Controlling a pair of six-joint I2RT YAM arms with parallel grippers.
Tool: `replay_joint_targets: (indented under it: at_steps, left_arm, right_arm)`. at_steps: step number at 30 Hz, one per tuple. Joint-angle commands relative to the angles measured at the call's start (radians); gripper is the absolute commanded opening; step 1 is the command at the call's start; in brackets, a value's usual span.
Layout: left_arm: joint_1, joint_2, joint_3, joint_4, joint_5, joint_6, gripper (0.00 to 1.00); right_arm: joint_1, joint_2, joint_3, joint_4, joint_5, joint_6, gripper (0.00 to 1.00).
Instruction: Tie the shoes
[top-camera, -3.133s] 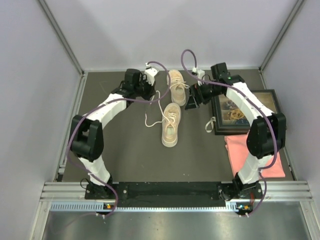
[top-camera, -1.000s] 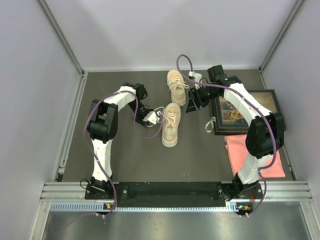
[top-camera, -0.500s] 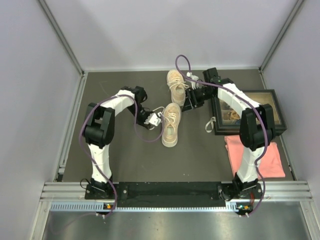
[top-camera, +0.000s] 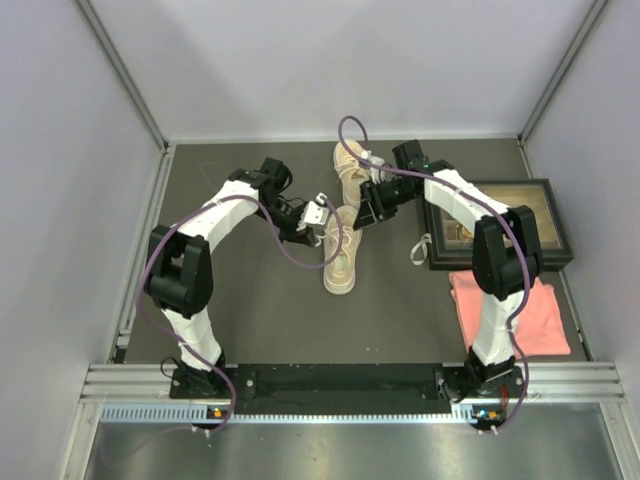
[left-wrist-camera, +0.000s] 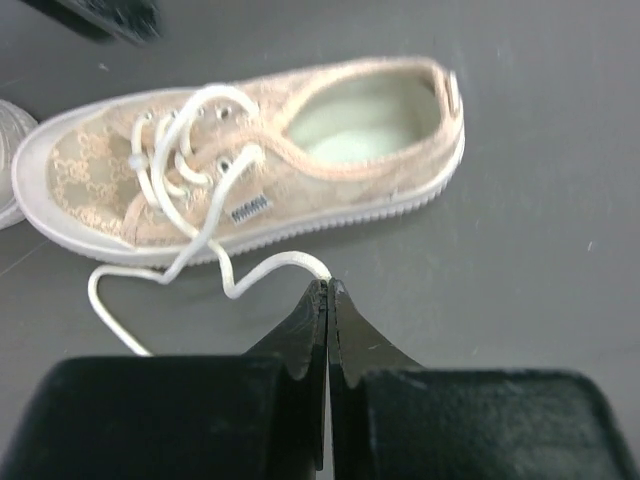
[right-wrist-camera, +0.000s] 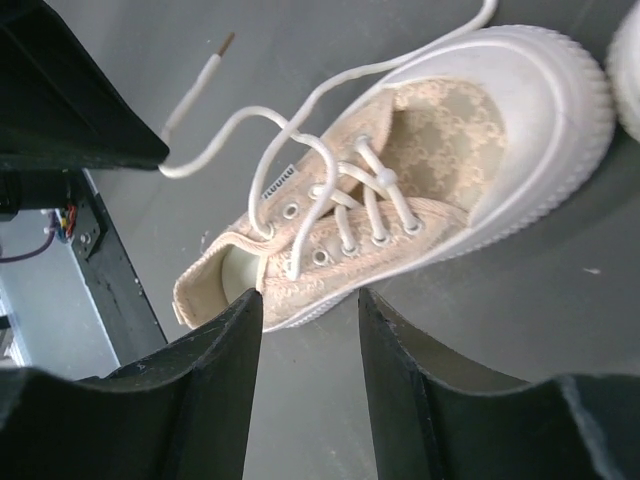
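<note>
In the left wrist view we see the left gripper (left-wrist-camera: 327, 285) pinching the lace (left-wrist-camera: 268, 264), lower centre; right gripper (right-wrist-camera: 308, 305) half-open, empty.

far shoe (top-camera: 350, 185): I see only parts, the right arm (top-camera: 450, 190) and its cable (top-camera: 345, 135) cross it
lace (left-wrist-camera: 212, 205): one stretch runs behind the left gripper (left-wrist-camera: 328, 288), I lose it there
picture frame (top-camera: 545, 215): left side under the arm

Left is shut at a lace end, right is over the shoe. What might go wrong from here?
The left gripper seems to hold the lace only at its very fingertips; a pull may slip it free.
The right gripper, open, hangs over the near shoe at its collar, not a lace; closing there may grab fabric.
</note>
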Motion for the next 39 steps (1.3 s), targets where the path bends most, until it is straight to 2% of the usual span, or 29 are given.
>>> replay_joint_targets:
  at_steps: [1, 3, 7, 15, 17, 21, 23, 25, 28, 35, 38, 39]
  left_arm:
    - [-0.030, -0.080, -0.038, 0.150, 0.104, -0.252, 0.00]
    - [-0.047, -0.097, -0.074, 0.208, 0.105, -0.321, 0.00]
    - [-0.088, -0.158, -0.182, 0.458, 0.084, -0.539, 0.00]
    - [-0.145, -0.197, -0.270, 0.680, -0.008, -0.723, 0.00]
    - [-0.159, -0.197, -0.279, 0.721, -0.055, -0.742, 0.00]
    - [-0.169, -0.174, -0.272, 0.746, -0.108, -0.766, 0.00]
    - [-0.169, -0.169, -0.267, 0.747, -0.123, -0.765, 0.00]
    - [-0.172, -0.159, -0.262, 0.750, -0.131, -0.756, 0.00]
    - [-0.172, -0.146, -0.256, 0.741, -0.138, -0.748, 0.00]
    - [-0.176, -0.128, -0.249, 0.746, -0.151, -0.748, 0.00]
    - [-0.177, -0.120, -0.245, 0.747, -0.152, -0.743, 0.00]
    - [-0.177, -0.116, -0.245, 0.749, -0.155, -0.743, 0.00]
  right_arm:
    - [0.028, 0.025, 0.037, 0.031, -0.044, -0.004, 0.43]
    - [0.031, 0.035, 0.041, 0.028, -0.052, -0.001, 0.43]
    - [0.032, 0.054, 0.041, 0.027, -0.058, 0.005, 0.43]
    - [0.037, 0.071, 0.041, 0.016, -0.081, 0.013, 0.43]
    - [0.037, 0.071, 0.042, 0.016, -0.098, 0.013, 0.37]
    - [0.037, 0.074, 0.044, 0.010, -0.119, 0.017, 0.30]
    - [0.037, 0.073, 0.042, 0.008, -0.124, 0.019, 0.31]
    - [0.037, 0.076, 0.039, 0.013, -0.119, 0.027, 0.40]
    - [0.037, 0.082, 0.039, 0.027, -0.104, 0.037, 0.44]
    - [0.042, 0.119, 0.065, 0.039, -0.064, 0.059, 0.45]
    - [0.048, 0.134, 0.071, 0.040, -0.066, 0.062, 0.43]
    - [0.049, 0.137, 0.074, 0.037, -0.066, 0.062, 0.39]
